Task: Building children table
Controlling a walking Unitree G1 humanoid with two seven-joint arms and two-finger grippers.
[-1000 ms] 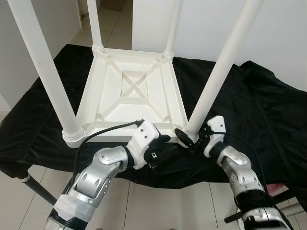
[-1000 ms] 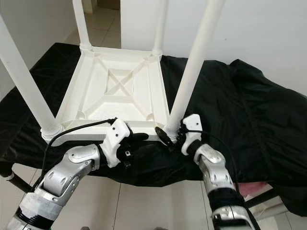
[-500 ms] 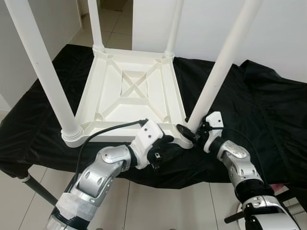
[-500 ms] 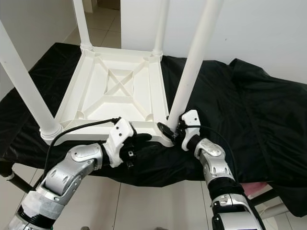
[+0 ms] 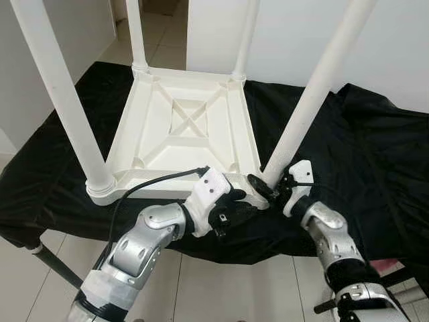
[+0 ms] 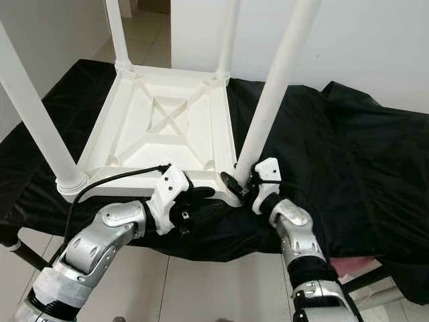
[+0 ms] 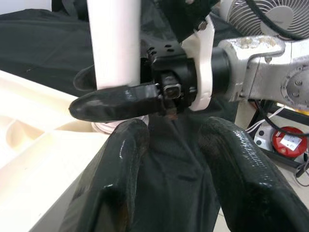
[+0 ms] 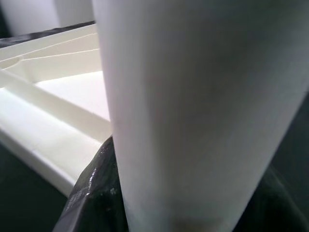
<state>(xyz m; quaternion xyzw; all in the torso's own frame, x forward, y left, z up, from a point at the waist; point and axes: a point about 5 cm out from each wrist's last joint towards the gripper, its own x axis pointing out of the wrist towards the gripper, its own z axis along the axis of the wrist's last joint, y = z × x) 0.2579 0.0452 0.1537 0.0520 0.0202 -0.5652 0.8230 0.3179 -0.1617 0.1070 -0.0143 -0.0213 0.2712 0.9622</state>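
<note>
A white plastic table (image 5: pixel 184 131) lies upside down on a black cloth (image 5: pixel 362 144) that covers a bench, its ribbed underside facing up and its four legs standing in the corner sockets. It sits toward the bench's left half, with its near edge close to the bench's front edge. The right gripper (image 5: pixel 263 191) is at the near right leg (image 5: pixel 310 100), just above the socket; its black fingers (image 7: pixel 113 103) lie on either side of the leg's base, closed against it, and in the right wrist view the leg (image 8: pixel 193 111) stands right up against the camera with the dark fingers pressed to both sides. The left gripper (image 5: pixel 236 208) hovers at the table's near edge, just left of that same corner, over the cloth. In the left wrist view its two fingers (image 7: pixel 113 174) are spread apart with nothing between them but cloth, pointing at the leg's base and the right gripper. The near left leg (image 5: pixel 64 94) stands in its socket at the front left corner, the two far legs at the back.
</note>
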